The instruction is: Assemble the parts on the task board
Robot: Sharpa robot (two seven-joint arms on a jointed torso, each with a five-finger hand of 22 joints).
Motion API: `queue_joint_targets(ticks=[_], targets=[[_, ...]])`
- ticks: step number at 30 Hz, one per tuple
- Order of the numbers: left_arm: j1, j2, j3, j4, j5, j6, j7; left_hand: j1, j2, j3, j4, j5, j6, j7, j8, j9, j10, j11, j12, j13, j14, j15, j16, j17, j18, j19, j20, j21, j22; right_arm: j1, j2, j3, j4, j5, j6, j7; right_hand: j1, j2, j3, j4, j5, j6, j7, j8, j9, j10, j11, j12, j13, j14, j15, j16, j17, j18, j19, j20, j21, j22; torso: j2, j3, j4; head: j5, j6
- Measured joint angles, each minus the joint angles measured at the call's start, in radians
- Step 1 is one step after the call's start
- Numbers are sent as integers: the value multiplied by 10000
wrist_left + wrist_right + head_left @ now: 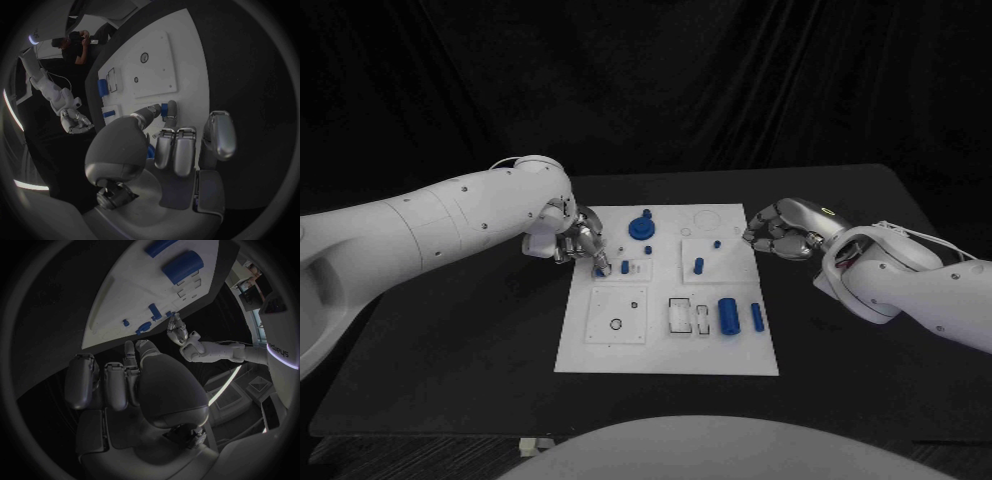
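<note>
White and flat, the rectangular task board (669,350) lies in the middle of the black table (459,350). On its near half, a broad blue cylinder (728,315) lies beside a slimmer blue rod (757,317), with a small white rectangular insert (679,316) just to their left and a raised white square panel with a dark ring (617,315) further left.

Further back, at the board's left edge, the silver left hand (567,240) reaches over the rim. Its thumb and a finger pinch a small blue peg (602,269), fingertips pointing down at the board; in the left wrist view the same small piece (167,108) sits between the fingertips while the other fingers (185,150) lie curled alongside. How firmly the peg is seated, or whether it touches the board, is hard to make out. A short blue peg (626,266) stands just beside it.

Across the board, a small blue upright pin (698,265) stands on a raised square panel, and a larger round blue knob (642,226) sits near the far edge.

The silver right hand (783,229) hovers beside the board's far right edge, fingers curled in with nothing visible in them; the right wrist view shows its fingers (115,385) folded close together, apart from the board.
</note>
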Motion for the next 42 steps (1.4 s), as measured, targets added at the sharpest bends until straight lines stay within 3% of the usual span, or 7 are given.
queue_joint_targets(ticks=[9, 15, 23, 38, 42], targets=[[-6, 14, 2, -52, 3, -60, 41, -8, 69, -45, 44, -42, -1, 5, -1, -43, 0, 0, 0, 0, 0, 0, 0, 0, -1, 0, 0, 0, 0, -28, 1, 0, -2, 1, 19, 0, -2, -2, 0, 0, 0, 0, 0, 0, 0, 0, 0, -10, 0, -1, 1, 0, 0, -1, 0, 0, 0, -1, 1, 0, 0, 3, 0], [-12, 22, 2, -72, 3, -138, 53, -86, 215, -324, 323, -169, -1, 5, -125, -166, 34, 34, -13, 0, 0, 0, 0, 0, 0, -36, 36, -74, 0, -42, 2, 0, -5, 1, 36, 0, -3, -3, 0, 0, 0, 0, 0, 0, 0, 0, 0, -23, 0, 0, 2, 0, -7, 0, 0, 0, 0, -2, 0, 2, -2, 3, 0], [-21, 22, 0, -80, 3, -287, 53, -99, 397, -652, 651, -573, -58, 25, -357, -433, -1, 71, -38, 0, -1, 72, 0, 8, 0, -36, 37, -115, 0, -52, 4, 0, -7, 1, 55, 0, -4, -4, 0, 0, 0, 0, 0, 0, 0, 0, 0, -21, 0, 1, 2, 0, -10, -1, 0, 0, 1, -3, -3, 2, -5, 4, 0], [-34, 5, -2, -63, 5, -582, 50, -104, 472, -676, 675, -571, -35, 47, -356, -519, -1, 70, -38, 0, -1, 71, 0, 7, -1, -36, 37, -115, 0, -66, 20, 0, -23, 2, 104, 0, -20, -20, 0, 0, 0, 0, 0, 0, 0, 0, 0, -1, 0, 4, -44, 0, -10, -1, 0, 0, 1, -4, -5, 3, -4, 8, 0], [-36, -7, -2, -51, 7, -632, 48, 39, 522, -757, 648, -24, 128, 28, -362, -531, -1, 70, -38, 0, -1, 71, 0, 7, 0, -36, 37, -115, 0, -69, 20, 0, -25, 2, 116, 0, -21, -21, -1, 0, 0, 0, 0, 0, 0, 0, 0, 0, 0, 4, -43, 0, -9, -1, 0, 0, 1, -4, -5, 3, -2, 12, 0]])
